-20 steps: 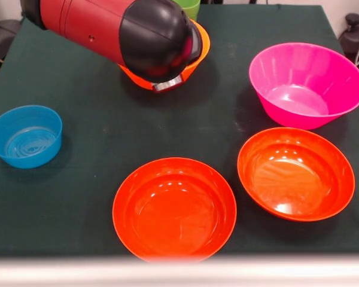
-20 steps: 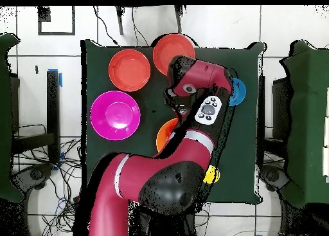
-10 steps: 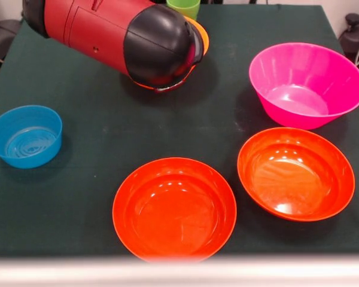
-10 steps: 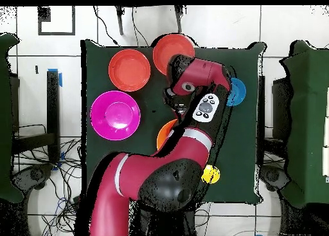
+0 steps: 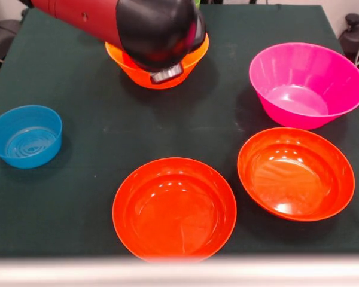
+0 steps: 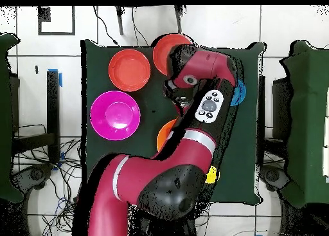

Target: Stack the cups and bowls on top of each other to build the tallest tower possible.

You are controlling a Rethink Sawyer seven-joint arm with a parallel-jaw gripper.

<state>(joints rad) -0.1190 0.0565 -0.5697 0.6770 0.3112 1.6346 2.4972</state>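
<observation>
The large orange bowl stands at the far middle of the table, with the arm's black end joint in front of it. That joint hides my gripper in both views. The magenta bowl stands at the right. Two wide red-orange bowls lie near the front edge. A small blue bowl is at the left. In the overhead view the magenta bowl and one red-orange bowl show whole. Only slivers show of the blue bowl, the orange bowl and a yellow cup. Nothing is stacked.
The arm lies across the middle of the dark green table in the overhead view. Dark bins flank the table on both sides, and cables lie on the tiled floor.
The arm's black joint has moved only slightly in the front view. More of the orange bowl's left rim shows, and the green cup behind it is now covered.
</observation>
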